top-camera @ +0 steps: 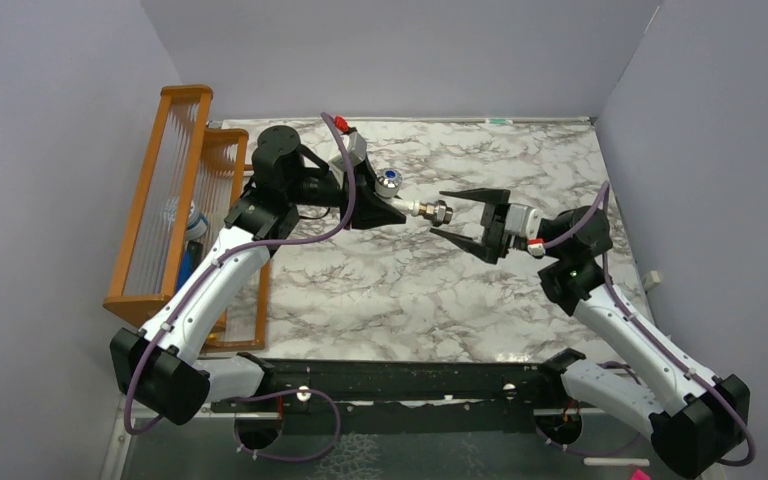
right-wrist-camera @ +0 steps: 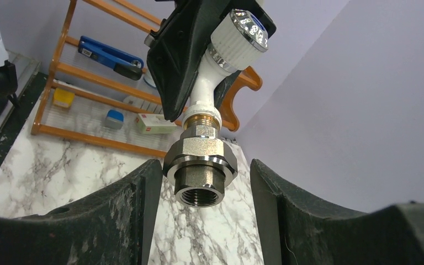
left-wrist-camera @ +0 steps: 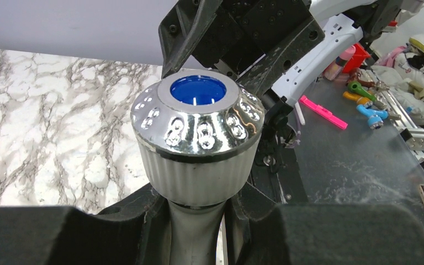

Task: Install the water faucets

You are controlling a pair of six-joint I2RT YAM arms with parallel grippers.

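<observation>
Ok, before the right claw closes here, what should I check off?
1. Left claw shut on tap: ok, it grips the white body.
2. Nut on the tap's threaded end: ok; how tight, cannot tell.
3. Right claw open: ok.
4. Nut between the right fingers: ok, gap on both sides, no touch.
5. Nut deep enough for a firm grip: cannot tell; it sits near the fingertips.
</observation>
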